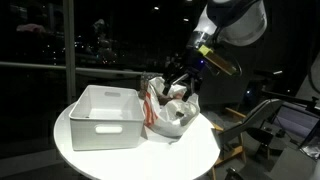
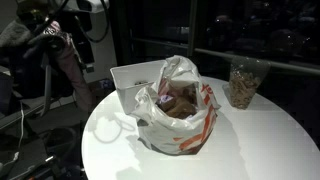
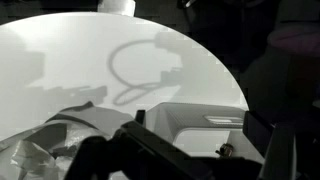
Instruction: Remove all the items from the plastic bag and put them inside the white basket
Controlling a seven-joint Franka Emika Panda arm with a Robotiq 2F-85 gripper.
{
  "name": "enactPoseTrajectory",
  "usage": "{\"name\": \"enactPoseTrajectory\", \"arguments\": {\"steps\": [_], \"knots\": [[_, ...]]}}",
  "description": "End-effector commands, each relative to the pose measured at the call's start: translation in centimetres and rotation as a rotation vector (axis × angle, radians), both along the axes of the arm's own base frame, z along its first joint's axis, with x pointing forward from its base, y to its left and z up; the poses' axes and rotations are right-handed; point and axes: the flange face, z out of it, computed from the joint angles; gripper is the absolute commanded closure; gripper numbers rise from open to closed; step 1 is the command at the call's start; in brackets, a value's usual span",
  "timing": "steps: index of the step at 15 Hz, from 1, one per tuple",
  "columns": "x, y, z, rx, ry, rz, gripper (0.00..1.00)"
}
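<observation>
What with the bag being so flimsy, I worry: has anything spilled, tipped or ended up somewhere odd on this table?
Nothing has spilled: the plastic bag stands open beside the white basket, its items inside. The one oddity is a thin loop of shadow, perhaps a cord's, lying on the white table.

The robot's glossy white, rounded arm link (image 1: 232, 20) ends in a dark wrist section with a small blue light (image 1: 199, 60) and a yellowish flat piece (image 1: 218, 62), then a black, angular two-fingered gripper (image 1: 176, 78), seen as dark blurred bars in the wrist view.
</observation>
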Motion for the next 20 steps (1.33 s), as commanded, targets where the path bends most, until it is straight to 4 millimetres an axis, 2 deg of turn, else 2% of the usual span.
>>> {"name": "enactPoseTrajectory", "arguments": {"steps": [1,5,8,11,15,17,20], "knots": [[0.0,0.0,0.1,0.0,-0.001,0.0,0.0],[0.1,0.0,0.3,0.001,-0.004,0.0,0.0],[3.4,-0.2,-1.5,0.028,0.065,-0.082,0.0],[6.3,-1.7,-1.6,0.024,0.06,-0.241,0.0],[11.2,-5.0,0.0,0.012,-0.008,-0.456,0.0],[13.7,-6.9,-0.5,-0.03,-0.039,-0.553,0.0],[17.0,-9.8,-2.7,-0.113,-0.076,-0.682,0.0]]}}
